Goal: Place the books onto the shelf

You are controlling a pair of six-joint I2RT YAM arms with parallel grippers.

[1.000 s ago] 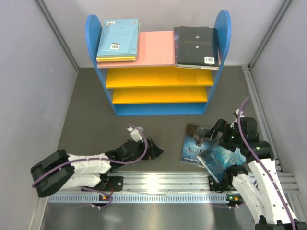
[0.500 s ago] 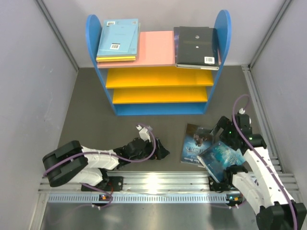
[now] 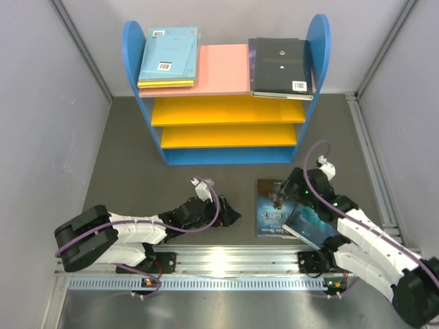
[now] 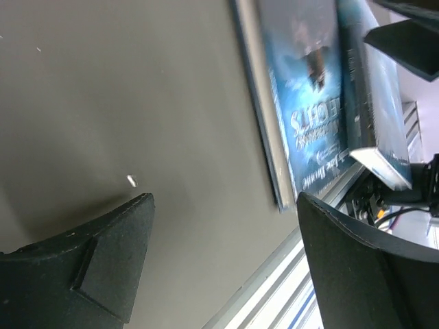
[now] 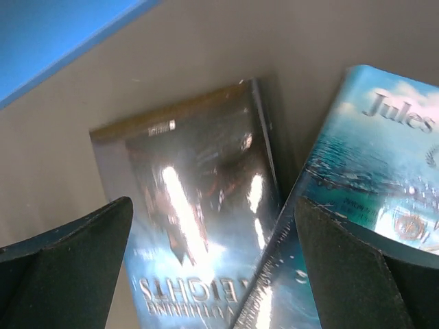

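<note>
The shelf (image 3: 226, 147) stands at the back, with a light blue book (image 3: 168, 55) on a yellow one at the left of its pink top board and a black book (image 3: 281, 65) at the right. A dark blue book (image 3: 272, 209) (image 5: 199, 205) (image 4: 309, 103) lies flat on the floor. A teal book (image 3: 312, 226) (image 5: 384, 157) (image 4: 370, 89) rests tilted over its right edge. My right gripper (image 3: 283, 195) (image 5: 212, 202) hovers open just above the dark blue book, its right finger by the teal book's spine. My left gripper (image 3: 230, 214) (image 4: 223, 199) lies low on the floor, open and holding nothing, left of both books.
A metal rail (image 3: 226, 260) runs along the near edge in front of both grippers. Grey walls close in on the left (image 3: 41, 137) and right (image 3: 411, 123). The shelf's blue base (image 5: 55, 34) shows at the top left of the right wrist view.
My right gripper has swung left and forward over the dark blue book, which now lies straighter. The left arm crept slightly to the right.
</note>
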